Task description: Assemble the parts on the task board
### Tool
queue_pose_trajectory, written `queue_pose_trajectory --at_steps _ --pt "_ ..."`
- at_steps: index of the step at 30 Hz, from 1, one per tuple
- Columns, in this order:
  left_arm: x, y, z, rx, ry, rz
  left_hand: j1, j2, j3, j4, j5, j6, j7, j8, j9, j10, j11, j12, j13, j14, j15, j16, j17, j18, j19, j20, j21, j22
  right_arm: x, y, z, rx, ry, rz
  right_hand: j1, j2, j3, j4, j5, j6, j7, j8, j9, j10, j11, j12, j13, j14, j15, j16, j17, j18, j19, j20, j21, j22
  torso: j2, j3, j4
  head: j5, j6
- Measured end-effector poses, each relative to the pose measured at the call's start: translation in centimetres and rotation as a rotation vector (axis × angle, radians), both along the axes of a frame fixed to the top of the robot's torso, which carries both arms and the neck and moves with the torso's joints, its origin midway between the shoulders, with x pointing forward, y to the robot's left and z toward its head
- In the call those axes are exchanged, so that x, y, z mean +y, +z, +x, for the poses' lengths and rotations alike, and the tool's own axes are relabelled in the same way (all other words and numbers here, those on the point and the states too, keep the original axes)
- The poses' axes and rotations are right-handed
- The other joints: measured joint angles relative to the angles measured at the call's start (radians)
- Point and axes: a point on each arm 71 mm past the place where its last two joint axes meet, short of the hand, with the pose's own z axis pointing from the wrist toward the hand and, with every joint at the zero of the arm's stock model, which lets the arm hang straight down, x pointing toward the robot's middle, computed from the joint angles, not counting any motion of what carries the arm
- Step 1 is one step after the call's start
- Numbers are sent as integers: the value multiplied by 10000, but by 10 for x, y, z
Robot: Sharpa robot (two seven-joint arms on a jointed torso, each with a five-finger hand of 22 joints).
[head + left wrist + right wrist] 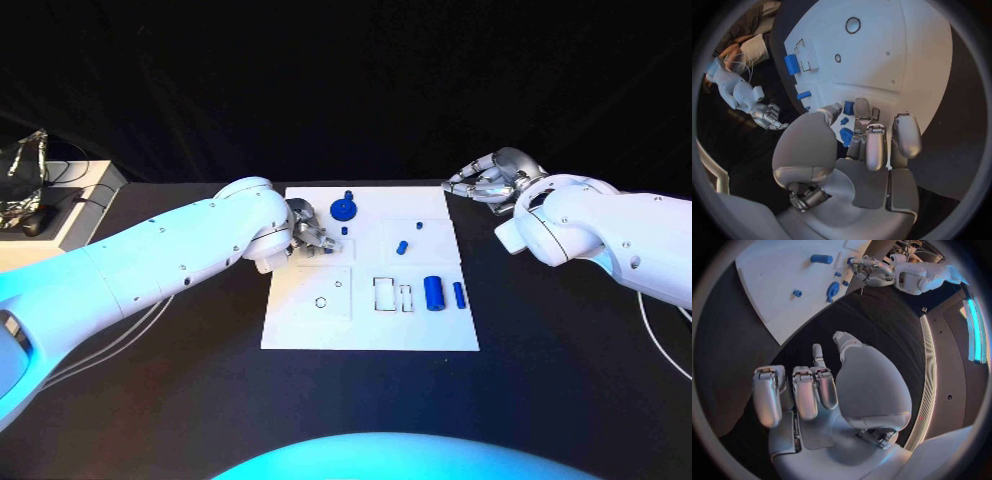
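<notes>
Left hand (306,232) over white board (369,330) near blue round part (345,208), grip unclear. Right hand (493,179) off board, fingers curled, empty.

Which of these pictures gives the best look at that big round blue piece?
The head view: the round blue part sits unobstructed on the task board. In the right wrist view it's small and slanted; in the left wrist view I can't identify it.

Three cameras covering one table

The head camera is looking steeply down from above at the whole task board (369,330). Each wrist fisheye is sitting close behind its own hand: the left hand (870,142) over the board's edge, the right hand (811,390) above the black table (742,335) beside it. All three are sharing the board.
</notes>
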Motion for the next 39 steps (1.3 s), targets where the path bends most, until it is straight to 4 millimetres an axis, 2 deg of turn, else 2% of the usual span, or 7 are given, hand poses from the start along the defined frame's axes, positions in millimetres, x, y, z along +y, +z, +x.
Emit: queue_pose_trajectory --at_steps 9,20,26,30,33,34,39 --pt "0 -1 0 17 15 -1 597 -81 857 -34 -2 -54 -54 14 67 -71 -70 39 -27 0 0 0 -1 0 0 0 0 -11 0 0 0 2 4 -1 0 0 0 0 0 0 0 0 -1 0 0 0 4 0 0 0 0 0 0 0 0 -1 -4 7 1 -9 -24" --pt "0 -1 1 16 22 -19 1063 -434 2128 -166 -64 -105 -61 10 73 -92 -48 39 -70 -36 -36 0 -1 0 -1 -1 -1 -12 0 0 0 8 8 -2 0 0 0 0 0 0 0 0 -3 0 0 0 7 0 0 0 0 1 0 0 0 -2 -4 13 2 -10 -41" --pt "1 0 1 11 35 -53 1123 -493 2410 -12 -44 -268 22 -270 -183 -161 24 39 -85 -36 -36 0 -2 0 -1 -1 -1 -53 0 0 0 13 10 -3 0 0 0 0 0 0 0 0 -4 0 0 0 6 0 0 0 0 0 0 0 0 -3 -7 7 5 2 -45" --pt "1 0 1 17 50 -106 1142 -512 2564 140 195 -317 79 -417 -396 -251 74 38 -85 -36 -36 0 -2 1 -34 32 -48 -87 0 -1 0 18 14 -4 0 0 0 0 0 0 0 0 -4 0 0 0 5 0 0 0 0 1 0 0 0 -3 -9 5 6 8 -45" --pt "2 0 2 21 96 -179 1103 -572 2594 161 918 -249 146 -446 -500 -254 75 33 -85 -36 -36 0 -3 0 -37 35 -48 -78 0 -1 0 23 16 -5 -1 2 0 0 0 0 0 0 18 0 0 0 5 0 0 0 0 1 0 0 0 -3 -12 5 7 14 -35" --pt "3 0 2 19 115 -209 1090 -585 2865 -108 1142 -252 149 -436 -532 -275 96 -12 -85 -36 -35 0 -3 0 -37 35 -48 -66 0 -1 0 25 17 -5 -5 6 0 0 0 0 0 0 33 0 0 0 4 0 0 0 0 0 0 0 0 -4 -12 5 7 18 -33" --pt "4 -1 2 44 222 -420 856 -457 2845 -128 1796 -269 166 -293 -470 -279 147 -72 -107 1 1 0 -3 0 -37 35 -48 -4 0 -1 0 35 23 -8 -39 40 0 0 0 0 0 0 36 0 0 0 4 0 0 0 0 1 0 0 0 -4 -12 4 9 19 -13"
